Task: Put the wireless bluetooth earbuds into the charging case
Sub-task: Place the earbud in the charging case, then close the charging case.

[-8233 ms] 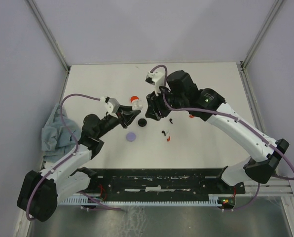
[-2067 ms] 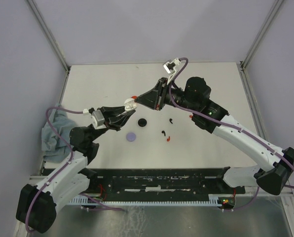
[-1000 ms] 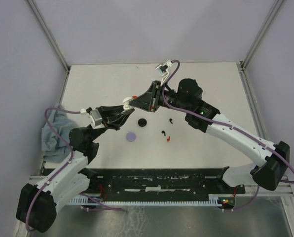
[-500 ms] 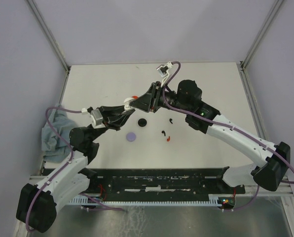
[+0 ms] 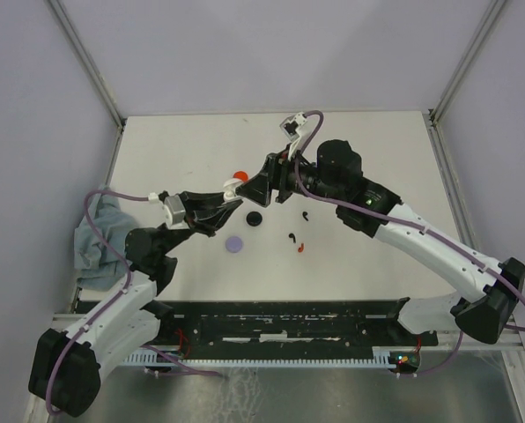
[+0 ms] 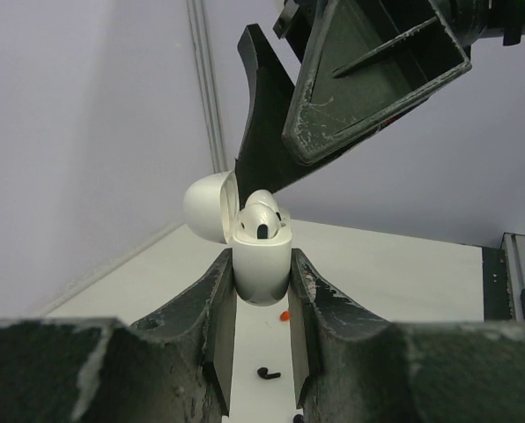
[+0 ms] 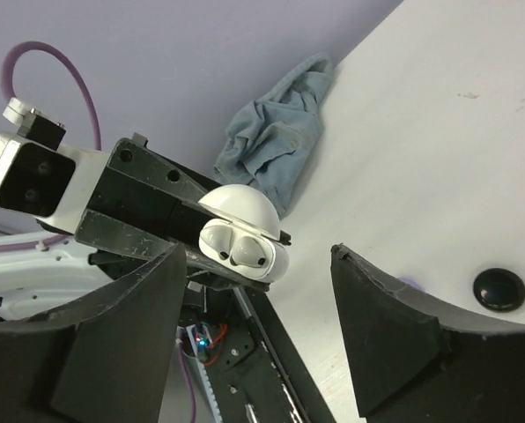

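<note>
The charging case (image 6: 261,242) sat upright between the fingers (image 6: 217,300) of the left gripper (image 6: 261,264), above the surface (image 5: 368,150), with earbuds (image 7: 245,256) in it. The right gripper (image 5: 262,188) was just beside it at 3 o'clock. On the surface, one disc (image 5: 255,218) lay at the case's 5 o'clock, a second disc (image 5: 234,243) at 6, loose earbuds (image 5: 296,240) at 4, and a cloth (image 5: 93,238) at 8 by the edge.

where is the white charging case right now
In the left wrist view the charging case sits clamped in the left gripper, lid open, raised above the table near its middle, with the open right gripper just beyond it.
</note>
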Controlling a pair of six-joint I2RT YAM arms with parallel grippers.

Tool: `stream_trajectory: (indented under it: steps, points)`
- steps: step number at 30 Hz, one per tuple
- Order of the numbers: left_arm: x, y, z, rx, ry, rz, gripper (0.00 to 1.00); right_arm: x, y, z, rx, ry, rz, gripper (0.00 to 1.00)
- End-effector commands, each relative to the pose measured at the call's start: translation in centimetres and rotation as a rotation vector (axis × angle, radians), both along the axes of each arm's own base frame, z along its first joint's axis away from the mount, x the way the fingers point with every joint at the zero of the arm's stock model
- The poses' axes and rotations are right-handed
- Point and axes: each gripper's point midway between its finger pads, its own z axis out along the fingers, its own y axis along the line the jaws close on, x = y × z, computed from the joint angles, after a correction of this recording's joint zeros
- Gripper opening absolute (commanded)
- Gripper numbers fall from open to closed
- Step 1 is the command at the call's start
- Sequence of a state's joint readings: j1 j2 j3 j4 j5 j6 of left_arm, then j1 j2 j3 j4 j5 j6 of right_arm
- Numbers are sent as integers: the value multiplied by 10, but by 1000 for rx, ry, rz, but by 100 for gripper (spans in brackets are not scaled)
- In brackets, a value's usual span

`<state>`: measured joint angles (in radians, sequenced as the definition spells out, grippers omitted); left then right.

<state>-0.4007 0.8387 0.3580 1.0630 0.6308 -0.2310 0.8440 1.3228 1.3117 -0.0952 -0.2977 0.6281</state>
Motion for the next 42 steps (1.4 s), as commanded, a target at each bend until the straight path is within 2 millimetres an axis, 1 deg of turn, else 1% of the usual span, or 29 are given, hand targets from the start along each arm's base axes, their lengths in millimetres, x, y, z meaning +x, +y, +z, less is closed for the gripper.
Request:
stream_trajectory:
  steps: [1, 3, 5, 7, 9, 14, 18, 23, 29, 32, 34, 39, 42]
  points:
    - [-1, 1, 1, -17, 38, -8, 3, -6, -19, 34, -51, -166, 10, 80]
    - [0, -1, 2, -19, 56, -16, 3, -10, -18, 30, -95, -184, 60, 85]
    - [1, -4, 3, -19, 74, -36, 3, -14, -16, 28, -119, -187, 116, 86]
    - [2, -7, 5, -21, 100, -60, 3, -19, -12, 28, -115, -180, 173, 90]
    - [2, -10, 7, -23, 113, -79, 3, -21, -9, 27, -112, -176, 203, 91]
    - [-3, -14, 20, -41, 103, -131, 3, -19, -2, 15, -126, -149, 237, 92]
    - [-7, -17, 24, -43, 99, -168, 3, -10, -2, 5, -148, -137, 213, 93]
    - [-6, -20, 22, -46, 119, -181, 3, -8, -5, 8, -135, -152, 205, 94]
    - [-6, -25, 23, -55, 153, -222, 3, -15, 0, 11, -98, -140, 276, 93]
    - [-2, -27, 20, -60, 189, -225, 3, -20, 4, 15, -66, -138, 314, 92]
    - [1, -28, 18, -63, 212, -225, 3, -20, 4, 16, -59, -141, 321, 91]
    - [14, -31, 7, -63, 319, -211, 3, -15, -2, 18, -50, -148, 302, 91]
    - [18, -31, 3, -77, 369, -203, 3, -10, -8, 19, -46, -154, 279, 90]
